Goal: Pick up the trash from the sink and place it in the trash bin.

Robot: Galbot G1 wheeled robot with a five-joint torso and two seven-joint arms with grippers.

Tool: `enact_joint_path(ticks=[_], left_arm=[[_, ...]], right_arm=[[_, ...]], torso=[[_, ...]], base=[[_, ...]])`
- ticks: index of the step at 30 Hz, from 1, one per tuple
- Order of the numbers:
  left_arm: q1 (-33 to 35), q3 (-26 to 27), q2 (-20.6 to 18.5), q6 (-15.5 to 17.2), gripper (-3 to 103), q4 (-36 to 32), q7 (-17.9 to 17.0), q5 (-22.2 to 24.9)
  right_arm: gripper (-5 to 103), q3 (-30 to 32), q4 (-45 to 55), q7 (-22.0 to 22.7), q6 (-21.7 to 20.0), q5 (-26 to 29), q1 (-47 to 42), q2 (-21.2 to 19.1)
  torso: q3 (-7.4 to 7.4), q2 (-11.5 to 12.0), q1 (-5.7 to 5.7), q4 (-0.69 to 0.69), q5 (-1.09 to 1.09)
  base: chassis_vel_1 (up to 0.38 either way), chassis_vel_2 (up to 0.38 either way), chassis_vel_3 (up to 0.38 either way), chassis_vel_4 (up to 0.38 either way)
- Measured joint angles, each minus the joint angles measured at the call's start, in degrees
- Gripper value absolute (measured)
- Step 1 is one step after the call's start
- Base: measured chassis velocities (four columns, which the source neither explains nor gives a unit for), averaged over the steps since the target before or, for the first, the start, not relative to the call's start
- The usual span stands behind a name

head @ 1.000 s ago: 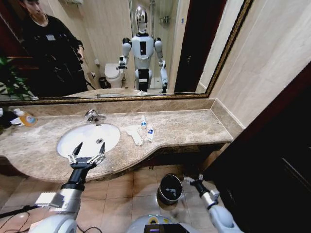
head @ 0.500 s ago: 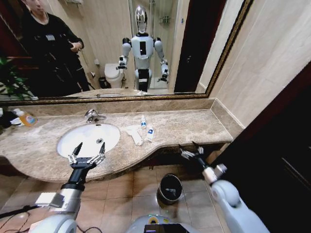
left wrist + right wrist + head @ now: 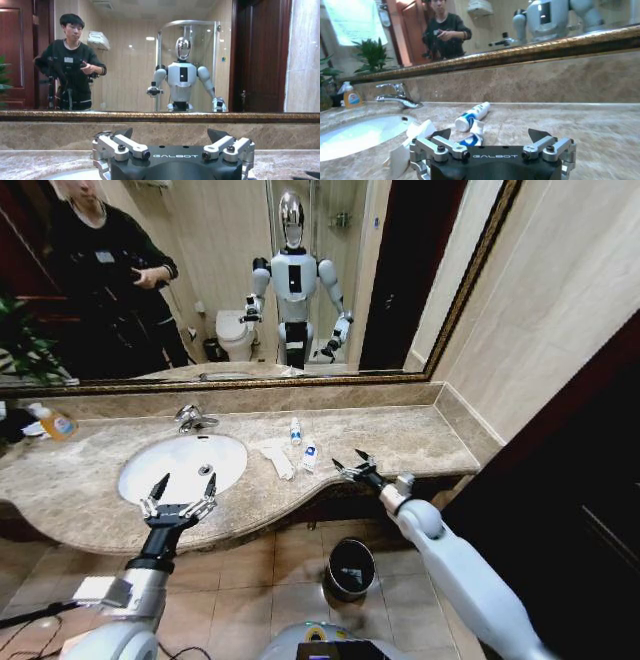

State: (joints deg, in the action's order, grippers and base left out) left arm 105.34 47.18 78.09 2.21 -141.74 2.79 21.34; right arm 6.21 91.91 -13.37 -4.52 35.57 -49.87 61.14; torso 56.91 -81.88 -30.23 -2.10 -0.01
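Spanning the left three quarters of the head view, tabletop (image 3: 400, 442): beige marble, curved front edge, mirror on the wall behind it.
Sink (image 3: 160, 470): white oval basin set into the left part of the tabletop, chrome drain near its middle, faucet (image 3: 190, 418) at its rear rim.
Trash bin (image 3: 351, 568): round, black, silver rim; stands on the tiled floor below the tabletop's front edge, between the two arms.
Left pincer (image 3: 178, 499): hovers over the front rim of the sink, fingers spread apart, nothing between them; the left wrist view shows both fingertips well separated, facing the mirror.
Right pincer (image 3: 350, 465): arm reaches up from the lower right; pincer is above the tabletop near its front edge, just right of the litter, fingers apart and holding nothing.
Crumpled paper (image 3: 277, 455): white, lies on the tabletop right of the sink, outside the basin; in the right wrist view it sits to the left of the pincer.
Two small bottles (image 3: 309, 453): white with blue labels, lying on the tabletop beside the paper, one nearer the mirror, one nearer the right pincer.
Orange bottle (image 3: 57, 423): upright at the far left of the tabletop.
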Motion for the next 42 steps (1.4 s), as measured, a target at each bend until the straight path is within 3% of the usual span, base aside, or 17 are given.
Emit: enact_joint_path(ticks=[7,15,33,39,42], left_arm=[[0.0,0.0,0.0,0.0,100,0.0,0.0,0.0],[0.0,0.0,0.0,0.0,100,0.0,0.0,0.0],[0.0,0.0,0.0,0.0,100,0.0,0.0,0.0],[0.0,0.0,0.0,0.0,100,0.0,0.0,0.0],[0.0,0.0,0.0,0.0,100,0.0,0.0,0.0]], right_arm=[[100,-7.4,-7.2,0.2,-1.2,1.4,10.2,2.2],[100,-12.8,-11.1,1.8,-2.6,2.9,14.7,4.1],[101,-15.0,-19.7,3.4,-1.1,-0.1,18.8,7.8],[84,-15.0,-20.5,3.3,-0.6,-0.3,19.0,8.2],[67,-15.0,-20.5,3.3,-0.5,-0.3,18.9,8.3]], torso=[[0.00,0.0,0.00,-0.01,0.00],[-0.01,0.0,0.00,0.00,0.00],[-0.01,0.0,0.01,-0.01,0.00],[-0.01,0.0,0.01,0.00,0.01],[-0.01,0.0,0.01,-0.01,0.00]], base=[[0.000,0.000,0.000,0.000],[0.000,0.000,0.000,0.000],[0.000,0.000,0.000,0.000],[0.000,0.000,0.000,0.000],[0.000,0.000,0.000,0.000]])
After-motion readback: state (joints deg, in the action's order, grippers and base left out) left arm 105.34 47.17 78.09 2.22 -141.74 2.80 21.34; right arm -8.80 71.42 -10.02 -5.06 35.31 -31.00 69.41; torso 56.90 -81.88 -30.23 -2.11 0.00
